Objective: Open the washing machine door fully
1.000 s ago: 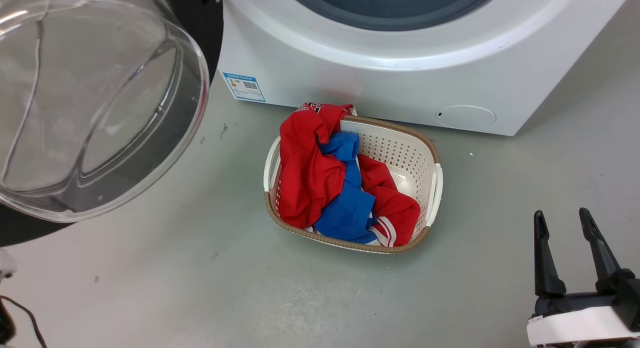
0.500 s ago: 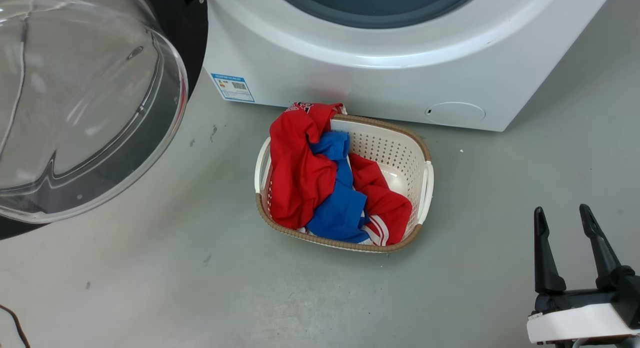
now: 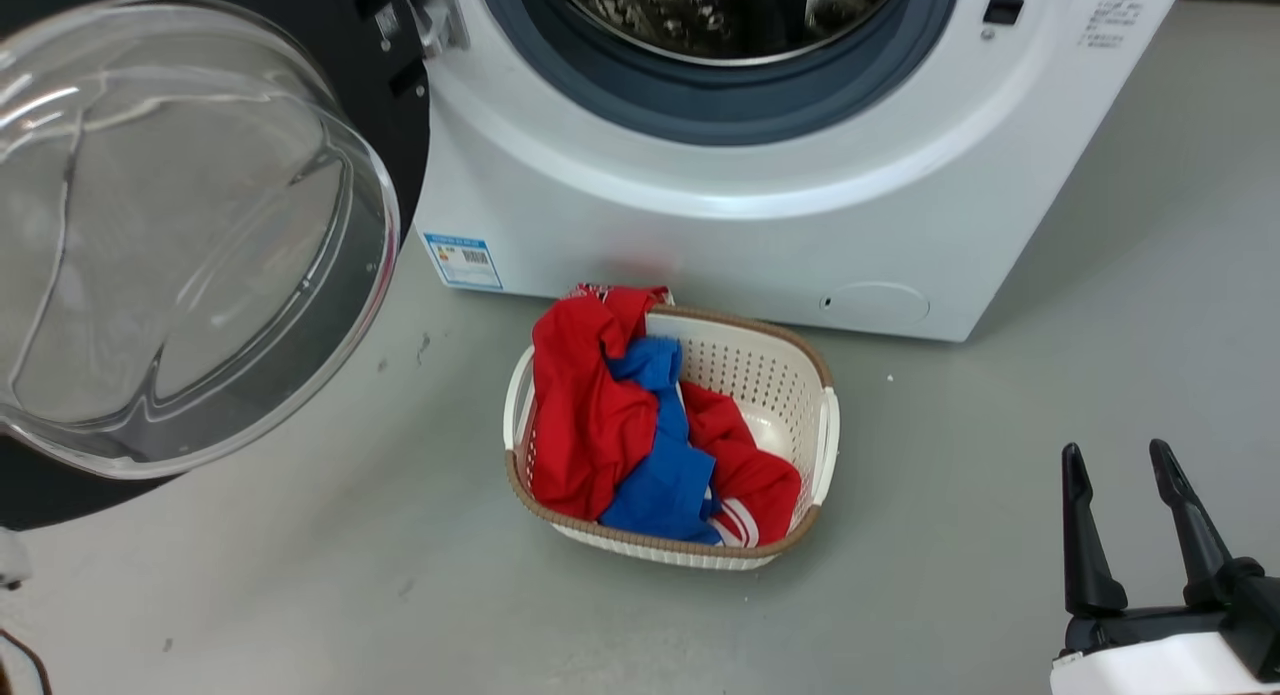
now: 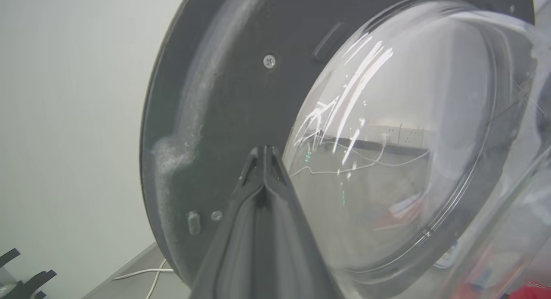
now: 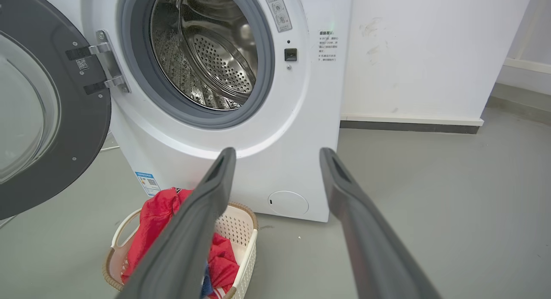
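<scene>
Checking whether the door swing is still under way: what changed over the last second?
The head camera tilted up, so the drum opening now shows. The washing machine door hangs wide open as before; any further swing is too small to tell. The laundry basket stayed put and the open right end effector moved up slightly.

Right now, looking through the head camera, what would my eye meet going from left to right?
The washing machine door, standing open → the blue label sticker → the laundry basket → the right tool, its two fingers apart.
</scene>
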`<state>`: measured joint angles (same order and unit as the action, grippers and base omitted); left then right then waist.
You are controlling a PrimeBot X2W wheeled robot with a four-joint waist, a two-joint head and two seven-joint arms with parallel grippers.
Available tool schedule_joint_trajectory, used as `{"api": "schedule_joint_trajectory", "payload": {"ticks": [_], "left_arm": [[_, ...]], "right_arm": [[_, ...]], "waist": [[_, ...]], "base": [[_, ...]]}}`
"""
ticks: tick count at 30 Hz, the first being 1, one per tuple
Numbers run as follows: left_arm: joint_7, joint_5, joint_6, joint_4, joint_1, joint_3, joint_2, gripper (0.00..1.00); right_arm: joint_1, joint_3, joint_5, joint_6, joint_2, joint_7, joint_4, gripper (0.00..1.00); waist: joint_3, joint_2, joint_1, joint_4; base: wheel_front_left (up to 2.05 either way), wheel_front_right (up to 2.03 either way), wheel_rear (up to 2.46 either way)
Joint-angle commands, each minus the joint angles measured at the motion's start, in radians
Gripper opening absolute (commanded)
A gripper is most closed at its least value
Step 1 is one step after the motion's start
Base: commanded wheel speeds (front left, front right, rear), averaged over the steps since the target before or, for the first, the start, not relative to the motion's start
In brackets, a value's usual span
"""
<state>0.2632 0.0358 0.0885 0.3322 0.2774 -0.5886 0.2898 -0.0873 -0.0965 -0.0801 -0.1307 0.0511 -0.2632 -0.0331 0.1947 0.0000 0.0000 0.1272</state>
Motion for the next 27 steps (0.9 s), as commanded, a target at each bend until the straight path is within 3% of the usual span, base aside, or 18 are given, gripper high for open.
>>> {"api": "schedule_joint_trajectory", "payload": {"ticks": [1,14,21,27], "left_arm": [[0.002,-0.014,0.007,-0.040,-0.025,0.015,-0.012,0.00],[0.002,-0.069,0.023,-0.303,-0.111,0.219,-0.134,0.00],[0.002,-0.096,-0.011,-0.387,-0.199,0.344,-0.206,0.00],[0.002,-0.082,-0.029,-0.394,-0.246,0.415,-0.227,0.00]], "right_arm": [[-0.013,0.001,-0.005,0.000,-0.002,-0.002,-0.007,1.00],[-0.046,-0.019,-0.029,0.000,-0.002,-0.002,-0.053,1.00],[-0.062,-0.029,-0.027,0.000,-0.002,-0.002,-0.083,1.00],[-0.078,-0.035,-0.033,0.000,-0.002,-0.002,-0.104,1.00]], "waist": [[-0.034,0.0000,0.0000,-0.001],[-0.112,0.0000,0.0000,-0.008],[-0.139,0.0000,0.0000,-0.036],[-0.151,0.0000,0.0000,-0.059]], "base": [[0.00,0.00,0.00],[0.00,0.00,0.00],[0.00,0.00,0.00],[0.00,0.00,0.00]]}}
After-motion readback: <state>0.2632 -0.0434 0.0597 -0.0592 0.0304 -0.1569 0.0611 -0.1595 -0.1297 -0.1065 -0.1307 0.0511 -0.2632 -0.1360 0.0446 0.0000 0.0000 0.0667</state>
